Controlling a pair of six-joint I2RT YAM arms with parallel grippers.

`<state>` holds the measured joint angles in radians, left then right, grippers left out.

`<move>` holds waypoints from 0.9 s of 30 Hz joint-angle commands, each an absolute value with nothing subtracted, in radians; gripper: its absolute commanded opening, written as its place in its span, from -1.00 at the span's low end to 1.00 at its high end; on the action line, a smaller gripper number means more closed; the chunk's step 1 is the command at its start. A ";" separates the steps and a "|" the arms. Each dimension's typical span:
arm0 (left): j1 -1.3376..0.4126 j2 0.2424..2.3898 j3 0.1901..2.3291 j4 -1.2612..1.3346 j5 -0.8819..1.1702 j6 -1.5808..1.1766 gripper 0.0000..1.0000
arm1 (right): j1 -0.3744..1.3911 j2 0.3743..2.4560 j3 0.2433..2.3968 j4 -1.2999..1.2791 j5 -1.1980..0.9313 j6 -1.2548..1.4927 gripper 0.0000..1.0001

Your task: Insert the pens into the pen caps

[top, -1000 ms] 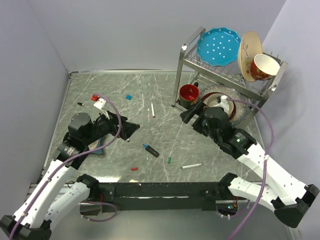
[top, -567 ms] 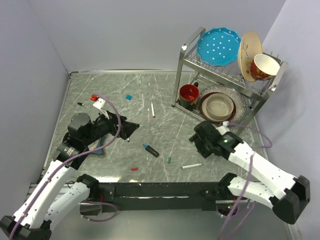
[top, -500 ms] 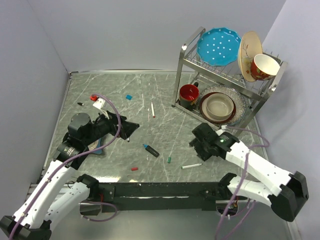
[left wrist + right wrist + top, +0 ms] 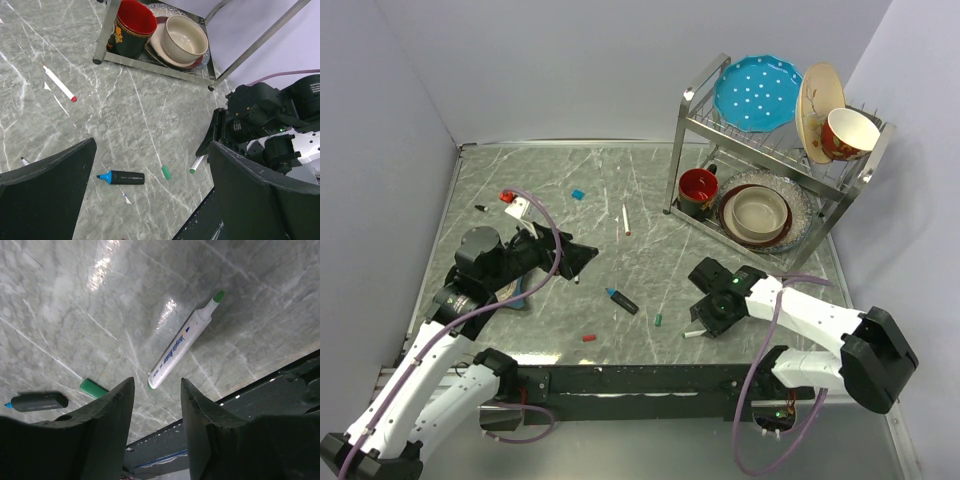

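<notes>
The green-tipped pen (image 4: pixel 182 347) lies near the desk's (image 4: pixel 640 180) 6 o'clock edge, its green cap (image 4: pixel 93 387) just beside it toward 9 o'clock. In the last second the right claw (image 4: pixel 156 390) swung from the dish rack (image 4: pixel 692 110) to hover over it, jaws apart, likely about to grasp; the left claw (image 4: pixel 150 150) hangs spread and empty

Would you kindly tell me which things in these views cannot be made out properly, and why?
Top external view: the green-tipped pen is half covered by the right fingers.
Left wrist view: the black-tipped pen shows only its tip; the left fingers hide the rest.
Right wrist view: the black marker is blurred.
Top external view: a small dark piece, perhaps the black cap, is too small to identify.
</notes>
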<state>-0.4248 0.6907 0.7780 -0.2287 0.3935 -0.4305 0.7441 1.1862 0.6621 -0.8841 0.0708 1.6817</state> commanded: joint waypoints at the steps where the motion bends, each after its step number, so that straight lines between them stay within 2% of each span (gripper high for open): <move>1: -0.422 0.681 0.782 -0.210 0.385 -0.414 0.99 | 0.753 1.224 0.664 -0.870 0.055 1.741 -0.01; 18: -0.422 0.673 0.776 -0.209 0.374 -0.416 0.99 | 0.776 1.333 0.653 -0.854 0.115 1.756 -0.09; 25: -0.422 0.675 0.779 -0.218 0.347 -0.414 0.99 | 0.788 1.322 0.620 -0.810 0.150 1.737 -0.31; 27: -0.422 0.676 0.782 -0.224 0.330 -0.414 0.99 | 0.793 1.306 0.598 -0.766 0.159 1.703 -0.48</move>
